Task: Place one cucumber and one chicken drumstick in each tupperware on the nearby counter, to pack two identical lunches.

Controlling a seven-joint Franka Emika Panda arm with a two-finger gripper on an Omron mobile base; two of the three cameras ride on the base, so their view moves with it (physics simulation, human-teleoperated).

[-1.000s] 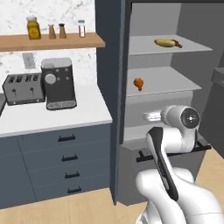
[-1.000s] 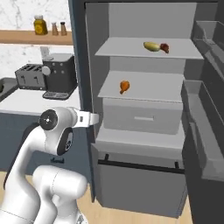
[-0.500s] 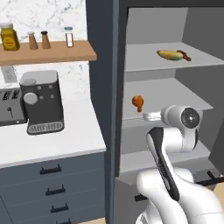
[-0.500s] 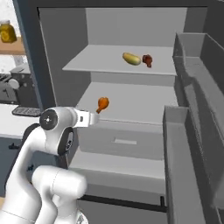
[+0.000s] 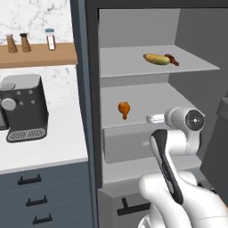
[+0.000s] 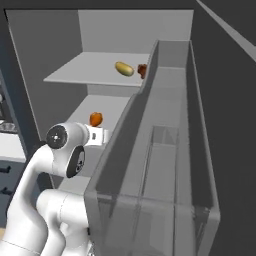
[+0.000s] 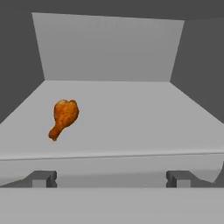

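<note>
Fridge [image 5: 133, 26] stands open ahead of the arm, its grey shelves bare but for a few foods. On the middle shelf [image 7: 131, 113] lies a chicken drumstick [image 7: 64, 117], orange-brown, thick end away from the hand camera and thin bone end toward the shelf's front edge; in the left base view the same drumstick [image 5: 124, 108] sits toward the left of that shelf, and in the right base view [image 6: 96, 119] it shows just above the arm's wrist. The pincer [image 7: 111, 178] is spread wide and holds nothing, its two dark fingertips [image 7: 43, 178] rising at the near edge of the middle shelf, with the drumstick ahead of them and off to the left, well apart from both tips. On the top shelf [image 5: 133, 67] rests a yellowish-green oblong food [image 5: 156, 59] (it may be the cucumber, though I cannot tell for sure), touching or just beside a small dark reddish-brown item [image 5: 173, 59]. To the left of the fridge the white bench [image 5: 58, 147] carries a black coffee machine [image 5: 24, 107], over blue-grey drawers. Above it, a wooden wall shelf [image 5: 40, 54] bears small shakers. The open fridge door [image 6: 165, 165] looms close in the right base view.
</note>
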